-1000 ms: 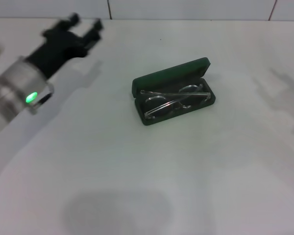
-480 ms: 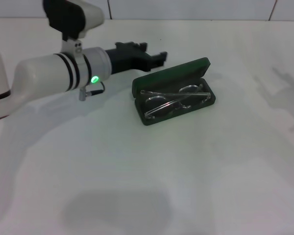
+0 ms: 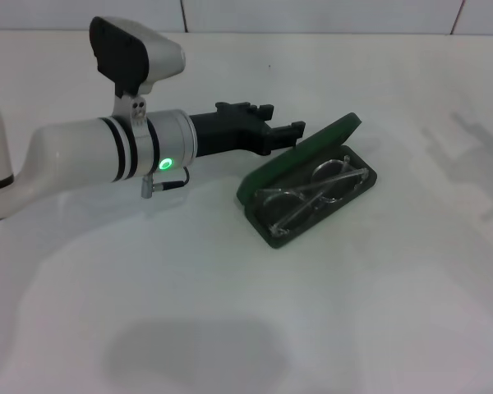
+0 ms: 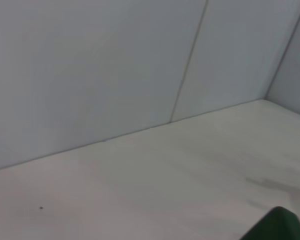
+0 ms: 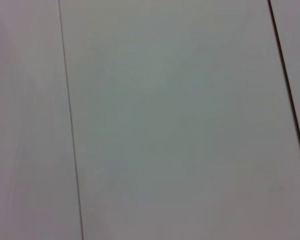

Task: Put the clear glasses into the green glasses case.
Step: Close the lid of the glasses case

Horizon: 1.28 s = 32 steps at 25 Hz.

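1. Green glasses case (image 3: 306,182) lay open on white table (image 3: 230,312), lid tilted up along far-left side; one green corner (image 4: 279,226) seen in left wrist view.
2. Clear glasses (image 3: 312,191) rested inside case on dark lining.
3. Left claw (image 3: 281,137) reached in from left, fingertips at raised lid's outer face; fingers part open.
4. Grey panelled wall (image 4: 115,65) behind table.
5. Right claw out of sight.

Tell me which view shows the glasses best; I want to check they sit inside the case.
The head view: the glasses lie in the open case, with the left gripper at its lid. The left wrist view shows only a green corner of the case; the right wrist view shows neither.
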Tool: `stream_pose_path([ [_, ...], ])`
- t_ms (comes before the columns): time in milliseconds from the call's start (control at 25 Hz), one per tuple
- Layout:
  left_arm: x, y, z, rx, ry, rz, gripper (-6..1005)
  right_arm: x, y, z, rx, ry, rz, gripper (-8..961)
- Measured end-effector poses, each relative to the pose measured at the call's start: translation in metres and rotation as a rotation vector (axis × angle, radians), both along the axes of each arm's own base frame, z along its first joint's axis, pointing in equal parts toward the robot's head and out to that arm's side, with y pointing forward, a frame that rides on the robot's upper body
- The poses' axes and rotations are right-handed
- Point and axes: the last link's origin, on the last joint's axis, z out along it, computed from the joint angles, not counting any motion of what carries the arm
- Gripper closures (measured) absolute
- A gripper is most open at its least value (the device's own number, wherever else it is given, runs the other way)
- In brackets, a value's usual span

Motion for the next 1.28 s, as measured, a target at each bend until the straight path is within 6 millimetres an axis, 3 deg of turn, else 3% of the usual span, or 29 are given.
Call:
stream_pose_path([
  [240,0.001,-0.014,0.006,-0.013,-0.065,-0.068,333,-0.004,0.001,-0.01,-0.073,-0.042,0.032,391],
  [560,-0.005,-0.021,0.008,0.0,-0.083,-0.067,333,-0.021,0.014,-0.047,-0.62,-0.286,0.124,391],
  [720,-0.004,-0.021,0.007,0.006,-0.077,-0.079,333,-0.032,0.015,-0.075,-0.781,-0.379,0.136,392],
  [880,-0.003,-0.02,0.007,0.006,-0.076,-0.08,333,-0.036,0.018,-0.092,-0.848,-0.431,0.099,392],
  [1280,-0.002,-0.019,0.007,0.015,-0.063,-0.103,333,-0.051,0.014,-0.114,-0.929,-0.467,0.14,393],
])
